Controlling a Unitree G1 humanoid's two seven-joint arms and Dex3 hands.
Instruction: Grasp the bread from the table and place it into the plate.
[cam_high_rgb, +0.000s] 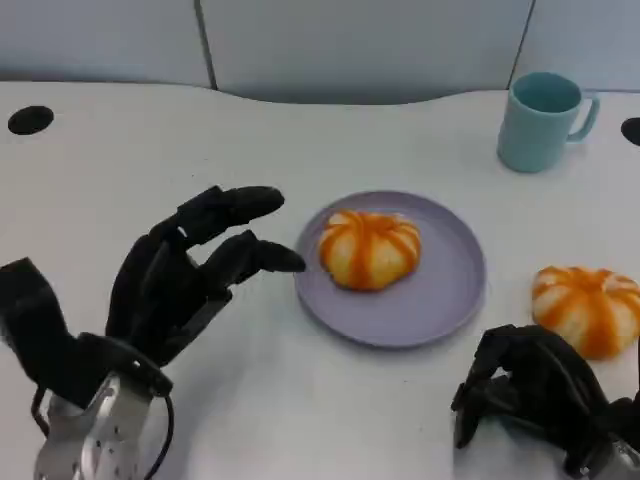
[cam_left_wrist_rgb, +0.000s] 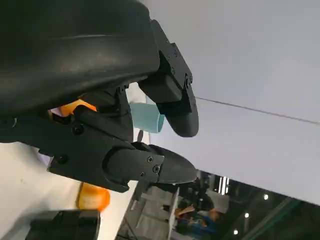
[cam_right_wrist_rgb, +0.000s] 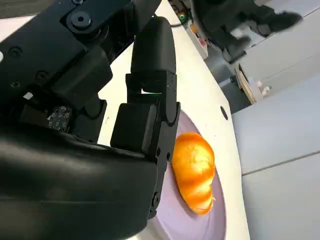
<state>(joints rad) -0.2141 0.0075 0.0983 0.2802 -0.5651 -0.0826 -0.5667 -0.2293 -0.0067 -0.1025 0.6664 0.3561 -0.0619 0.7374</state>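
In the head view, 1 round orange-striped bread roll (cam_high_rgb: 369, 249) already lies on the flat lilac plate (cam_high_rgb: 450, 290) at the centre of the frame, so this part of the task looks done. A 2nd orange-striped bread roll (cam_high_rgb: 590, 308) rests on the white table (cam_high_rgb: 150, 150) at the right edge, apart from the plate. The right hand (cam_high_rgb: 530, 395), at the lower right, hangs just below this roll with its fingers curled in and holding nothing, keeping still. The left hand (cam_high_rgb: 190, 280), at the lower left, is spread and empty, its fingertips pointing at the plate rim. A light-teal mug (cam_high_rgb: 540, 120) stands at the upper right.
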